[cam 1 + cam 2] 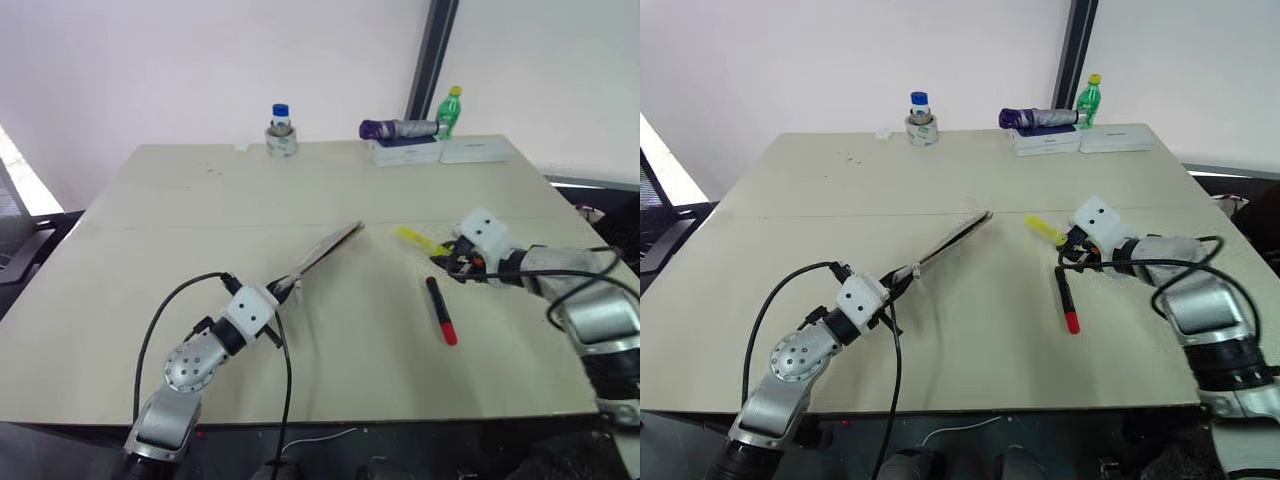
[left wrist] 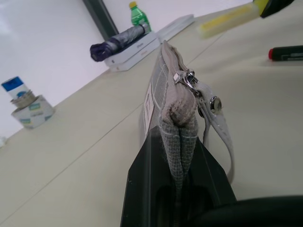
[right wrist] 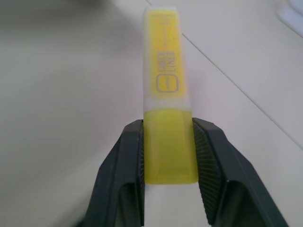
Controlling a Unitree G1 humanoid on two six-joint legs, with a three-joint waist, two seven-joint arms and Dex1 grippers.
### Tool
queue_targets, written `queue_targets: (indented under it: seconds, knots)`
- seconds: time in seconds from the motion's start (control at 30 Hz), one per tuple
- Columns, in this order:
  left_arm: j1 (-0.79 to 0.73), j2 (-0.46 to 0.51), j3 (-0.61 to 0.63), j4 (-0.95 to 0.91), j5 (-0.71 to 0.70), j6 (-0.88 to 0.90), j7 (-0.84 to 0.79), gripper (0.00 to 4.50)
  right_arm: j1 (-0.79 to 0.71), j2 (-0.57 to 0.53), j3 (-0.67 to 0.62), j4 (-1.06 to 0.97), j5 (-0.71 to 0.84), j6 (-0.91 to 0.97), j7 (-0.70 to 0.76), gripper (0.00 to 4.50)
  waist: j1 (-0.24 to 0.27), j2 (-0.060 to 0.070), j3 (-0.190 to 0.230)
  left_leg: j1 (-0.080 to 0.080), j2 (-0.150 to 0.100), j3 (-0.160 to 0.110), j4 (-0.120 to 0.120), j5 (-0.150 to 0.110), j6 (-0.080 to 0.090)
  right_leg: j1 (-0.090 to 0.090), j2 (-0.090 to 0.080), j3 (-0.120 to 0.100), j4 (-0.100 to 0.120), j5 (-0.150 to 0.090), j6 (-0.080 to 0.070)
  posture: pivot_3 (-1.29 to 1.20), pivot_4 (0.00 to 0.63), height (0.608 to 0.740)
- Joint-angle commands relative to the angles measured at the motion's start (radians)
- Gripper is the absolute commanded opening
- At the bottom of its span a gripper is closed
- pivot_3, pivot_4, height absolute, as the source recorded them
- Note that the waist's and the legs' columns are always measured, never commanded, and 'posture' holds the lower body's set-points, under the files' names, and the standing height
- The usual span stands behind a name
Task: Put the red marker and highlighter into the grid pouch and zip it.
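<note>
Right wrist view shows the right gripper [image 3: 168, 156] with its jaws pinching the highlighter [image 3: 166, 85] lengthwise, pointing toward the grid pouch [image 1: 325, 250], which the left gripper [image 2: 179, 156] clamps edge-up mid-tabletop; the red marker [image 1: 441, 311] lies nearer the tabletop's right edge.

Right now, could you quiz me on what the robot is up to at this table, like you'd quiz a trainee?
1. True or false: the red marker is already in the grid pouch.
2. What does the right gripper hold? A) the highlighter B) a bottle C) nothing
3. Fill in: the left gripper is shut on one end of the ____.

Key:
1. False; it lies on the table near the right gripper.
2. A; both fingers press its yellow body.
3. Grid pouch, held on edge with its zipper pull showing.
</note>
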Motion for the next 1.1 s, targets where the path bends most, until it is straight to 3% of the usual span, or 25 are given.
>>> queue_targets:
  seconds: [0.03,0.6,0.93,1.1]
  knots:
    - [-0.012,0.003,0.004,-0.007,-0.015,-0.032,-0.009,0.00,-0.003,-0.004,-0.042,-0.111,0.086,0.062,0.025,0.88,0.003,0.000,0.000,0.000,0.000,0.000,0.000,0.000,0.000,0.000,0.000,0.000,0.000,0.000,0.000,0.00,0.150,0.740]
    - [-0.001,0.016,-0.018,-0.012,0.006,-0.063,-0.026,0.00,-0.023,-0.008,0.054,-0.126,0.086,0.142,0.003,0.88,0.010,0.000,0.000,0.000,0.000,0.000,0.001,0.000,0.000,0.001,-0.001,0.000,0.000,0.000,0.000,0.00,0.150,0.740]
    - [-0.042,0.111,-0.093,0.046,0.101,-0.223,-0.103,0.00,0.003,-0.130,0.156,-0.188,0.034,0.063,0.116,0.88,0.011,0.000,0.000,0.000,0.000,0.000,0.001,0.000,0.001,0.001,-0.001,0.000,-0.001,0.000,0.000,0.00,0.150,0.740]
    - [-0.083,0.138,-0.131,0.089,0.091,-0.303,-0.160,0.00,-0.003,-0.140,0.208,-0.217,0.012,0.011,0.159,0.88,0.009,0.000,0.000,0.000,0.000,0.000,0.001,-0.001,0.001,0.001,-0.001,0.000,-0.001,0.000,0.000,0.00,0.150,0.740]
